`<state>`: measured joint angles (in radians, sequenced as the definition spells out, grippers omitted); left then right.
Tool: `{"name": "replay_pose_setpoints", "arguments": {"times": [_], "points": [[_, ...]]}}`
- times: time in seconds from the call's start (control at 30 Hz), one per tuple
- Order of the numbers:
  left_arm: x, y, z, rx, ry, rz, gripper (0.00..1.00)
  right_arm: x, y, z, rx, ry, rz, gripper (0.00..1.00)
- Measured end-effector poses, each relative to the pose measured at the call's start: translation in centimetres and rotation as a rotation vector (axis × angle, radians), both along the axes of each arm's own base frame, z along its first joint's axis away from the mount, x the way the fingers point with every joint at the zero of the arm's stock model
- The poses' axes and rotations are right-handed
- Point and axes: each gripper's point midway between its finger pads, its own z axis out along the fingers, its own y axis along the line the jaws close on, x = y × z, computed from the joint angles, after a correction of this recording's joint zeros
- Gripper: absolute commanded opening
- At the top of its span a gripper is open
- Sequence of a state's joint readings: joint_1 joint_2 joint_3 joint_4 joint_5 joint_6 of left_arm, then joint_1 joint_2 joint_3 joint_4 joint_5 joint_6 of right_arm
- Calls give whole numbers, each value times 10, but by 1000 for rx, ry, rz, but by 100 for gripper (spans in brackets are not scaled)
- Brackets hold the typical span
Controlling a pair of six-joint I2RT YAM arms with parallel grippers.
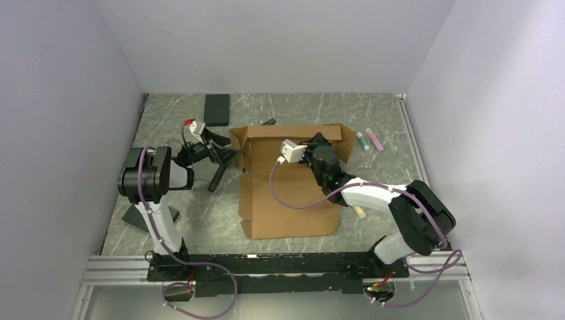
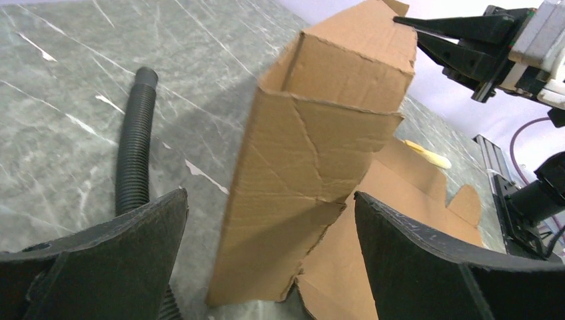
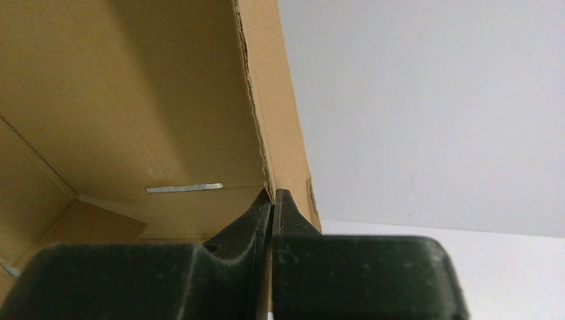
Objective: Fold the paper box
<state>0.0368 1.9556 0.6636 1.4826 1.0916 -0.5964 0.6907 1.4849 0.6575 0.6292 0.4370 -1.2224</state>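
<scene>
Pale, bare walls close in three sides of a grey marbled table veined with white, and an aluminium rail runs along its near edge where the two arm bases sit.

The paper box lies in the middle of this surface. Its broad brown panel is flat on the stone towards the arms, and its far end is folded up into standing walls. From the left wrist, the box shows a creased upright side wall with a ragged bottom edge. From the right wrist, the box fills the left half of the view with its inner face, which has a narrow slot cut in it.

The right gripper reaches over the flat panel to the raised far part. Its fingers are pressed together on the thin edge of a standing cardboard wall, with blank wall behind.

The left gripper is at the box's left side. In its own view the left gripper is spread wide, the upright wall stands between the two pads, and there is a gap on each side.

A black corrugated hose lies on the marble just left of that wall. A flat black block rests near the back wall, well apart from the box. A green-and-white tube and a pink tube lie side by side to the right of the box. A small yellowish object lies beside the flat panel's right edge.
</scene>
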Motion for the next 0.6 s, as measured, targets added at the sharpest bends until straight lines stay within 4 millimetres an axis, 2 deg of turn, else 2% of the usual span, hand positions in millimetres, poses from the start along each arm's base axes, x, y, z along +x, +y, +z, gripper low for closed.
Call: {"name": "replay_pose_setpoints", "arguments": {"times": [0.2,0.6], "points": [[-12,-2,-9,1,37,-14,100,1,0,-1,-2,1,-4,0],[-16,-9,-8,-4,39,-6,99,1,4,-3,-10,4,-8,0]]}}
